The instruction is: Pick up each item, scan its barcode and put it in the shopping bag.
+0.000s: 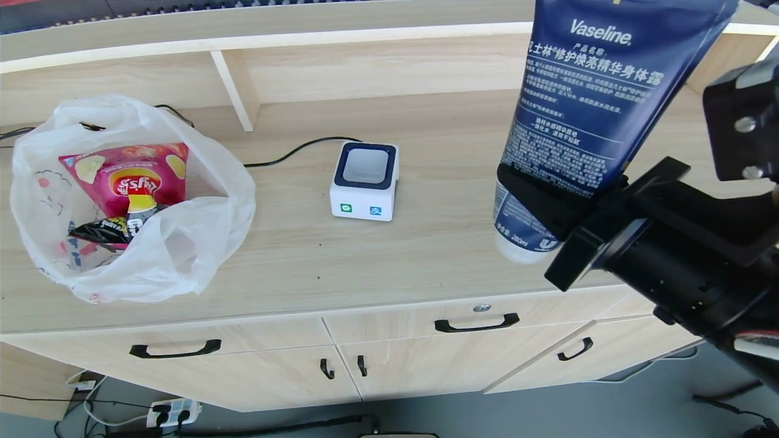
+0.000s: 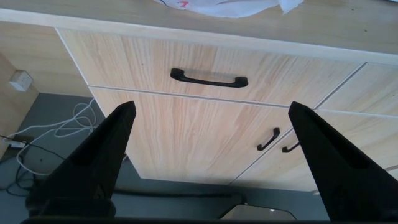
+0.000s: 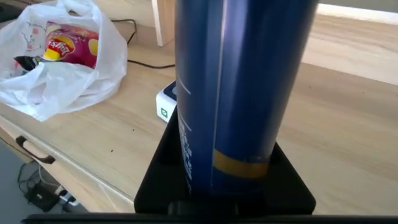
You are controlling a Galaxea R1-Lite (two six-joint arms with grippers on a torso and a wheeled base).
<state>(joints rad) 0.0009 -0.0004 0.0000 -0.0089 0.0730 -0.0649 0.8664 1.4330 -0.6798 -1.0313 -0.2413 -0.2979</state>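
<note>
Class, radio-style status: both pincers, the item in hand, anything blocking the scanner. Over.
Right pincer shut on blue tube, cap down. Left pincer open, low by drawers. Nothing between tube and scanner.

You saw a glossy blue plastic lotion tube [image 1: 584, 109], a thin, crinkled, translucent plastic shopping bag [image 1: 182, 243], a shiny foil chip packet [image 1: 134, 179], a smooth white plastic scanner [image 1: 364, 204], and a matt, pale wood-grain counter [image 1: 426, 255] with black drawer handles [image 1: 476, 324].
</note>
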